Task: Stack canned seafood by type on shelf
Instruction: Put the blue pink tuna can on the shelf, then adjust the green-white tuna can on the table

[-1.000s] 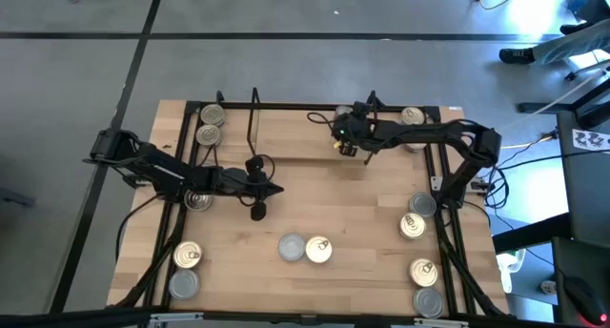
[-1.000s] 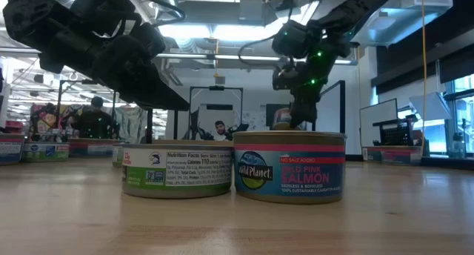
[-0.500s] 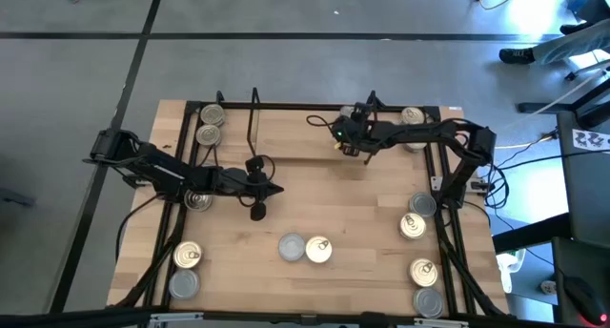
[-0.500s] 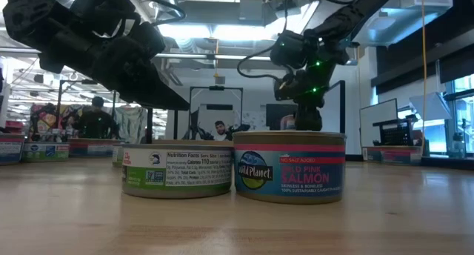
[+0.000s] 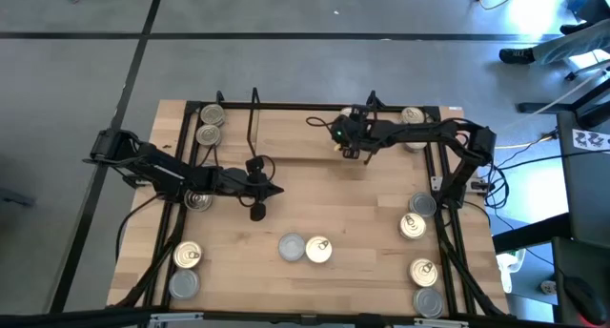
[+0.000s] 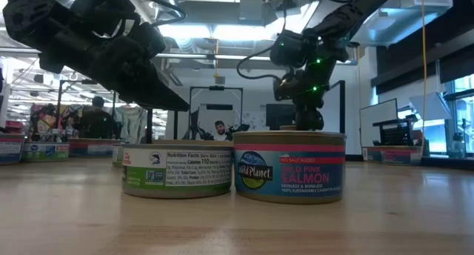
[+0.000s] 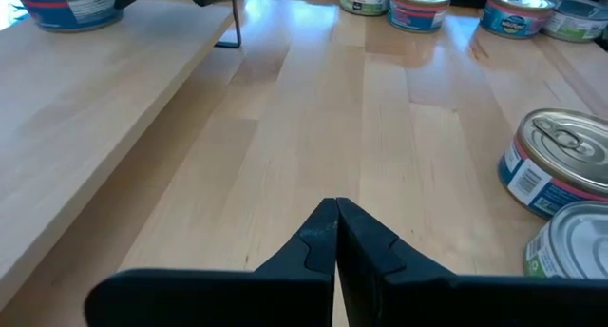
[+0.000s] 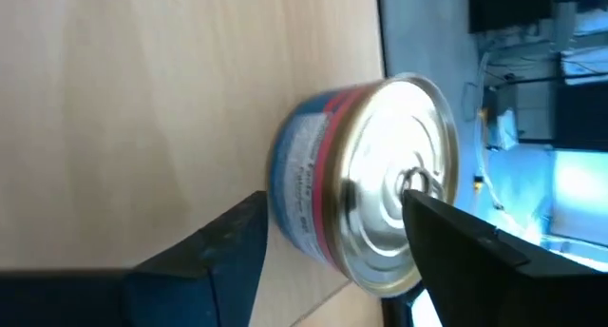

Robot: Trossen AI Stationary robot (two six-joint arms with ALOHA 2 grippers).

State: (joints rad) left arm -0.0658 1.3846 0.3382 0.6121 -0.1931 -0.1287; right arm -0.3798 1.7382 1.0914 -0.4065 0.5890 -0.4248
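Right gripper is seen over the shelf board, fingers spread, with a pull-ring tin between them. In the right wrist view one finger stands just beside the tin's labelled wall and the other lies across the lid's edge; a gap shows on the wall side, so the jaws are parted rather than clamped. The tin is seen resting on the light wood of the shelf, near its right end. In the high view the tin itself is hidden under the gripper.

Compared with a second earlier, the fingers are judged wider apart, and in the low view the right gripper stands slightly lower above the board.

Farther out, two tins sit touching side by side at the table's front centre, unchanged. Other tins are noted at the shelf's far left corner and along the right edge.

Left gripper is held low over the bare tabletop, fingers pressed together on nothing, unmoved.
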